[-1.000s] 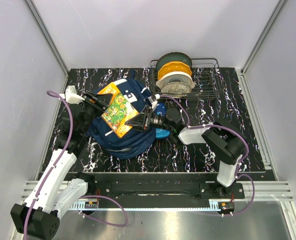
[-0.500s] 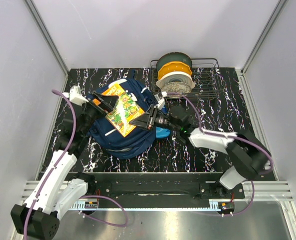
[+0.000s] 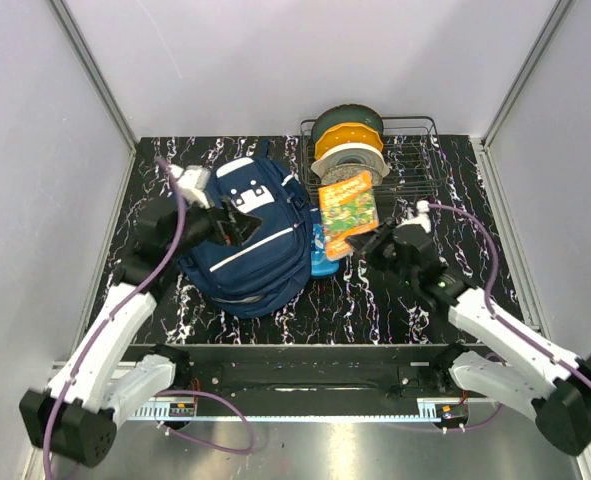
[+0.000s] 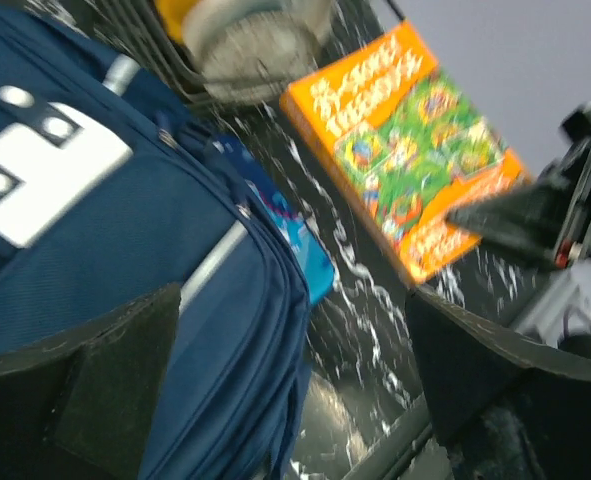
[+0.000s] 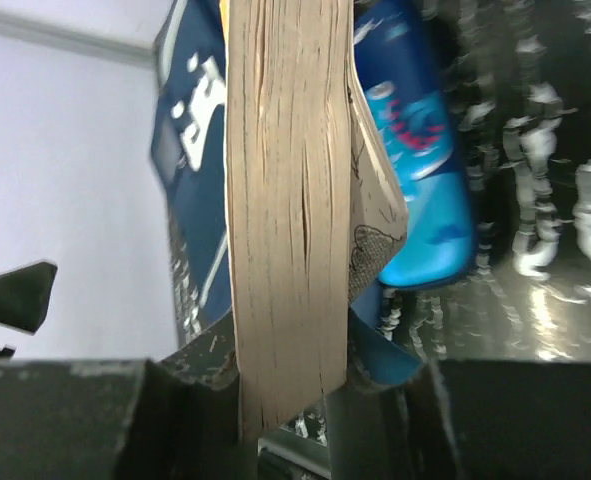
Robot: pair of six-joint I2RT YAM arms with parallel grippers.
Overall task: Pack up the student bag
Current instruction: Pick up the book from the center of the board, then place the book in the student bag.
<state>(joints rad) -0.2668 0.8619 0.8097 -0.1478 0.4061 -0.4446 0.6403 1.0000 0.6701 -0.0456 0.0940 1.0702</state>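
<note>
Right hand (image 3: pixel 373 240) clamped on orange book (image 3: pixel 347 210), left hand (image 3: pixel 241 222) wide open, empty, over student bag (image 3: pixel 260 265)

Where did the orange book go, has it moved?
Yes. The orange book moved right, off the student bag, toward the wire rack; the right gripper holds it.

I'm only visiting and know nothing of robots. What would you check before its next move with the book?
1. Grip on the book by the right gripper: ok, clamped at one edge.
2. The left gripper free: ok, open and empty, by the backpack.
3. The backpack open for the book: cannot tell.
4. The pencil case clear of the backpack: not ok, it lies against it.
</note>
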